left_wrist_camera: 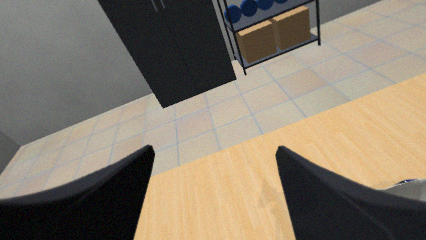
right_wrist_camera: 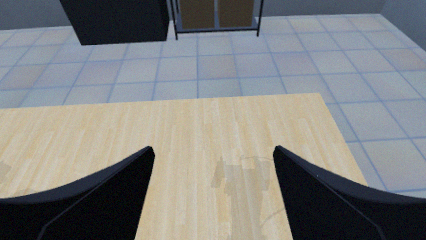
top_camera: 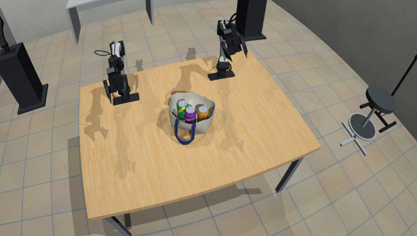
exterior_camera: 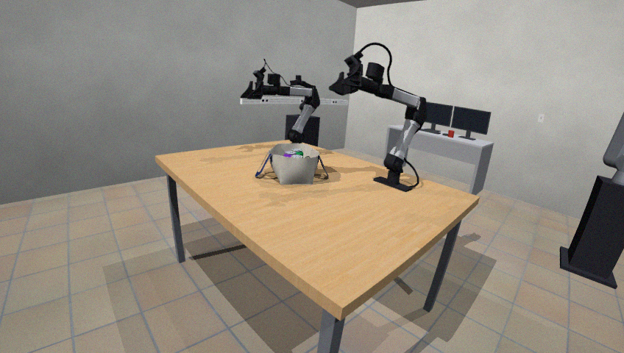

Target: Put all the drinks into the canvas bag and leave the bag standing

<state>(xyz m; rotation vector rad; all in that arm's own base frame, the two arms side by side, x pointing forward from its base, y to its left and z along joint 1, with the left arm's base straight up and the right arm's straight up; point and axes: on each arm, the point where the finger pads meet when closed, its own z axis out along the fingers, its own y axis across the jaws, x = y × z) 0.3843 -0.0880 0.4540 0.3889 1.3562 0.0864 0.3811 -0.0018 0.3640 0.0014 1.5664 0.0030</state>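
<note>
The canvas bag (top_camera: 201,127) (exterior_camera: 296,170) stands on the table with its walls up; its rim also shows in the left wrist view (left_wrist_camera: 414,191). Inside are a green can (top_camera: 181,112) (exterior_camera: 299,153), a purple can (top_camera: 190,116) (exterior_camera: 287,155) and an orange can (top_camera: 202,112), tops up. Their bases are hidden. A blue handle (top_camera: 185,143) (exterior_camera: 261,169) hangs outside. My left gripper (top_camera: 238,57) (exterior_camera: 336,90) (left_wrist_camera: 215,148) is open and empty, raised behind the bag. My right gripper (top_camera: 119,100) (exterior_camera: 245,95) (right_wrist_camera: 213,149) is open and empty, high up and away from the bag.
The wooden table (top_camera: 248,131) (exterior_camera: 306,227) (left_wrist_camera: 215,200) (right_wrist_camera: 190,130) carries both arm bases near its back edge. The second handle (exterior_camera: 324,168) droops on the bag's other side. A stool (top_camera: 380,99) stands beyond the table.
</note>
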